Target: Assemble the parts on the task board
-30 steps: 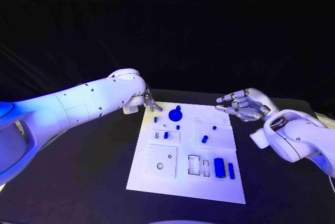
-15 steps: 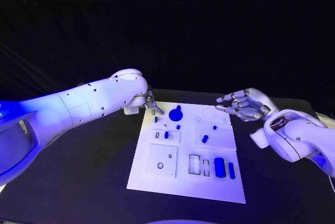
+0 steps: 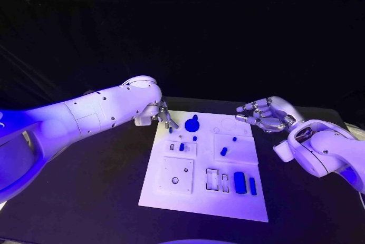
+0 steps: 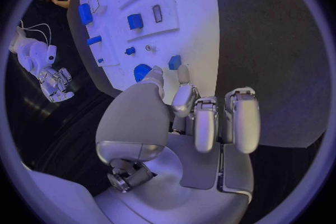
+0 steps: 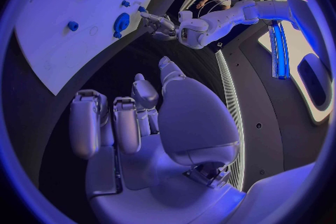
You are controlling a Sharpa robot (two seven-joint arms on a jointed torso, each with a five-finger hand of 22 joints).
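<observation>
My left hand (image 3: 163, 115) hangs over the task board's (image 3: 199, 202) far-left corner, fingers apart and empty, lining up on the small blue peg (image 4: 174, 61). My right hand (image 3: 262, 114) waits off the far-right corner, loosely curled, holding nothing.

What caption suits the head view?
Left hand hovers at the task board's far corner; right hand waits beside it.
</observation>
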